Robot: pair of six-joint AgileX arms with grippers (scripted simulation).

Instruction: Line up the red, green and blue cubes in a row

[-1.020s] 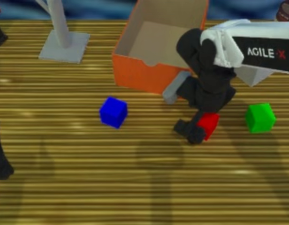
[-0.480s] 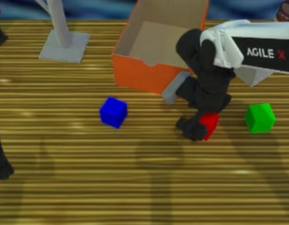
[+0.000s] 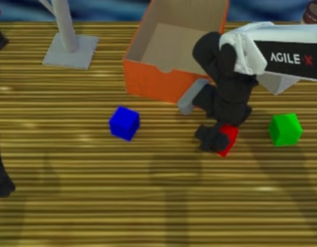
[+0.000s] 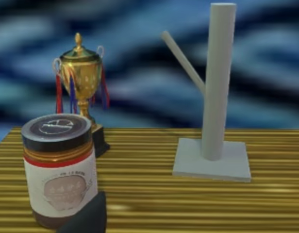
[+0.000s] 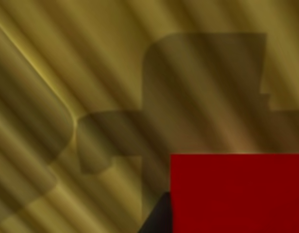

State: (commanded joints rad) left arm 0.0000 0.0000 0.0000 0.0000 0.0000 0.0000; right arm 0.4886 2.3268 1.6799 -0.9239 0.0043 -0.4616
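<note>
Blue cube (image 3: 124,123) mid-left, red cube (image 3: 228,139) right of ctr, green cube (image 3: 285,129) far right, all apart

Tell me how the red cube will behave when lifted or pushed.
The red cube looks solid and flat-faced, so it probably stays stiff and slides rather than rolls. It seems small beside the right claw, so it is likely light. Its smooth faces may slip if pinched off-centre.
</note>
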